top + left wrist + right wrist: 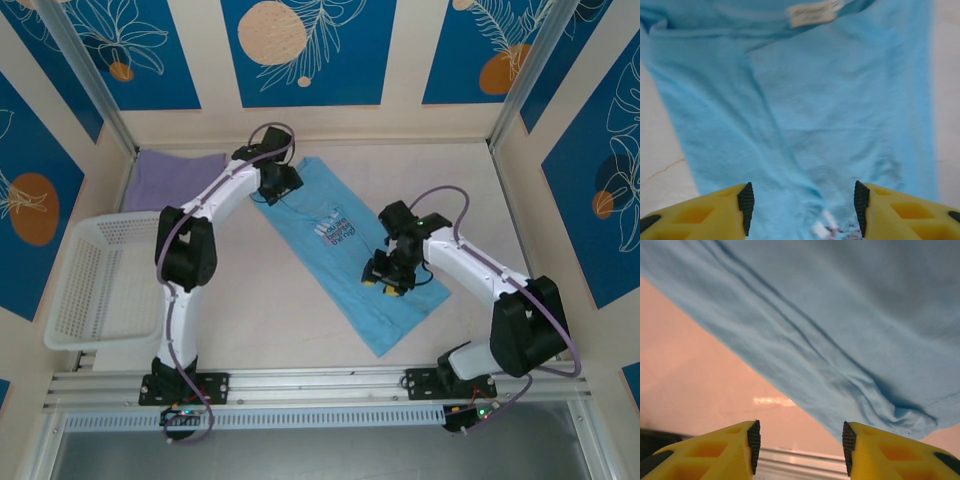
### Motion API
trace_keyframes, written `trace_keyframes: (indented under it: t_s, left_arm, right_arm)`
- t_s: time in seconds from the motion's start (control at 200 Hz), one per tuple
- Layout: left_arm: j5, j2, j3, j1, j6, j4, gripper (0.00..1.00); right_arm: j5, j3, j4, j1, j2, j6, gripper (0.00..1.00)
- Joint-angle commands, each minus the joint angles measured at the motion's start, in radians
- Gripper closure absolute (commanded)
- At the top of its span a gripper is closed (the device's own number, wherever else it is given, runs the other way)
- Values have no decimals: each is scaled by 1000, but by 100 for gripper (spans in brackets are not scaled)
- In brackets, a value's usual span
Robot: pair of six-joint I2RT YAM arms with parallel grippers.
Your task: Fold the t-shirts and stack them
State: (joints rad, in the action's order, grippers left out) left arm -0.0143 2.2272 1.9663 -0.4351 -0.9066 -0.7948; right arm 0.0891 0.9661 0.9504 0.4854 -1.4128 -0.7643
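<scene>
bright even overhead light, soft shadows, wrist views slightly blurred, table glare

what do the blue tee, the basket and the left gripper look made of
Sky-blue t-shirt: soft matte knit cloth, likely cotton; it creases and wrinkles. White mesh basket: rigid plastic by its look, moulded grid walls. Left gripper: yellow hard-looking plastic fingers, black ribbed pads, perhaps rubber.

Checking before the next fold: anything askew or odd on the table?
Nothing damaged. The blue t-shirt lies diagonally across the table, with creases bunched near its hem corner. The lavender t-shirt sits flat at the far left corner. Left gripper and right gripper are open over the blue one.
</scene>
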Motion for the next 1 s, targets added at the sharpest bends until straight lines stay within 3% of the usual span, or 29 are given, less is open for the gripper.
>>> trace_keyframes:
  t_s: [0.0, 0.185, 0.36, 0.465, 0.68, 0.835, 0.995]
  left_arm:
    - [-39, 124, 54, -7, 92, -101, 44]
    - [-34, 334, 323, -9, 161, -178, 43]
    - [79, 546, 612, -27, 143, -175, 42]
    - [153, 608, 655, -41, 81, -64, 43]
    - [146, 682, 756, -62, 3, 51, 43]
    - [75, 611, 783, -29, 58, -31, 25]
    - [-51, 412, 691, 32, 207, -164, 7]
  right_arm:
    - [84, -58, -21, 26, -7, 39, 53]
    - [123, -135, -110, 38, -74, -1, 56]
    - [169, -197, -234, 45, -163, -113, 57]
    - [209, -221, -317, 47, -190, -194, 57]
    - [263, -125, -348, 83, -295, -300, 57]
    - [292, 0, -359, 150, -407, -388, 57]
    - [290, 164, -338, 259, -503, -451, 56]
